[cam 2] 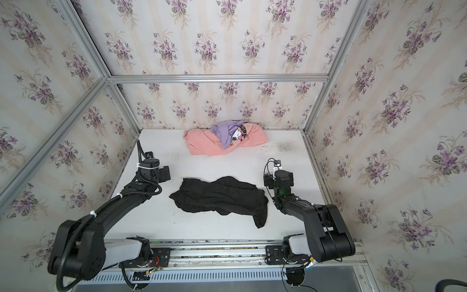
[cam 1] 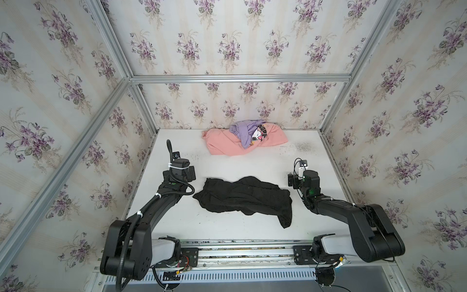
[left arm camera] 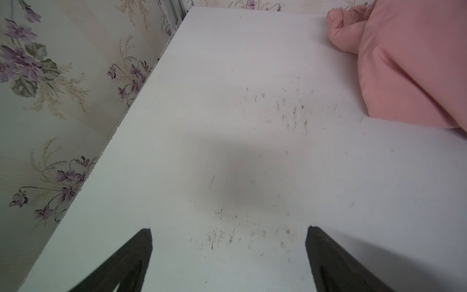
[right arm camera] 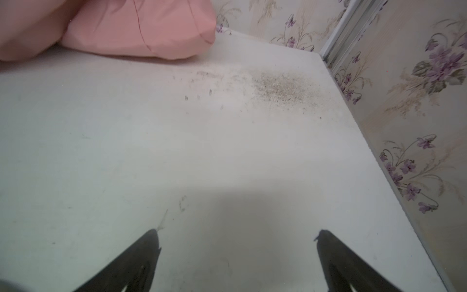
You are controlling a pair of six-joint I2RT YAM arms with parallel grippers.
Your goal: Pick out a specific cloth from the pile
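Jaws on my left gripper (left arm camera: 228, 228) stand wide apart with nothing between them, over bare white desk (left arm camera: 222, 141). My right gripper (right arm camera: 237, 231) is the same: spread wide, empty, above a scuffed patch of desk.

Between the two arms, in both top views, the cloth (cam 1: 242, 199) lies crumpled on the near half of the desk, touching neither gripper. It is well apart from the pile (cam 1: 242, 141) at the far wall, where the lilac garment (cam 1: 241, 130) sits on top of the pink sweatshirt (cam 1: 222, 146).

I judge the black fabric to be light, limp and a bit clingy. It will sag and trail from wherever I pinch it, and it won't hold a shape. I would take it at the raised fold (cam 1: 252, 180) along its far edge, where there is bulk to bite into. The narrow tail (cam 1: 285, 220) at the near right would only stretch. I cannot make out any straps from here.
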